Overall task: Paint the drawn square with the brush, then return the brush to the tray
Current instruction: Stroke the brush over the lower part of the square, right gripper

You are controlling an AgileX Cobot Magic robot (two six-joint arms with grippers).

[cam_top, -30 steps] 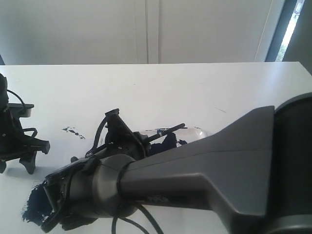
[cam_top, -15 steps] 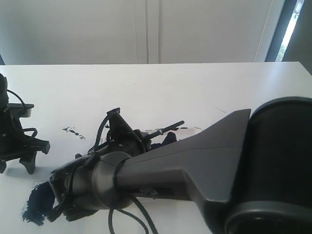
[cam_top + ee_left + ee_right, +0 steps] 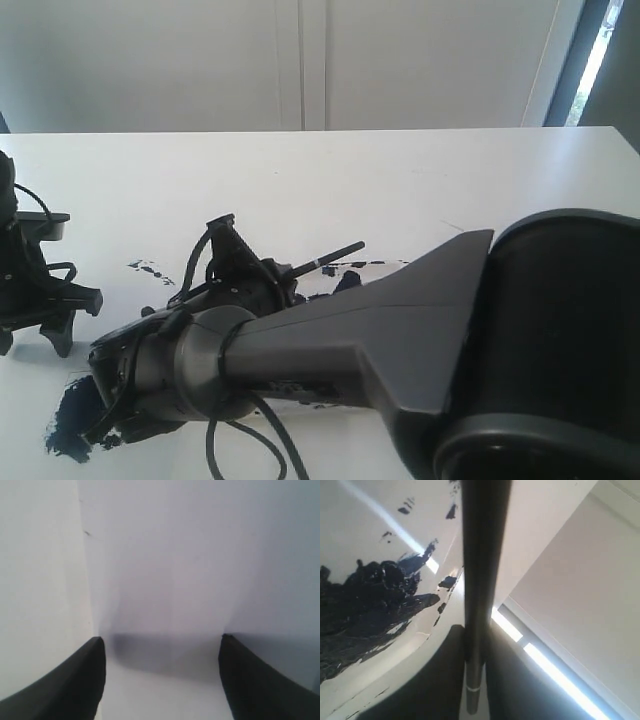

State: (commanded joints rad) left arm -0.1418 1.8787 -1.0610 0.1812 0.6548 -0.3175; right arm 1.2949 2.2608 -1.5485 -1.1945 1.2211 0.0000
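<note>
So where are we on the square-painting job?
Not done yet: the drawn square looks only partly filled dark blue, though the right arm hides part. In hand: the brush sits in the right jaws, handle angled up. Left: filling the rest, then laying the brush in the tray; left jaws open, empty.

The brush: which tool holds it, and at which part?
The right tool holds the brush on its shaft, rear end free; exact spot hidden.
</note>
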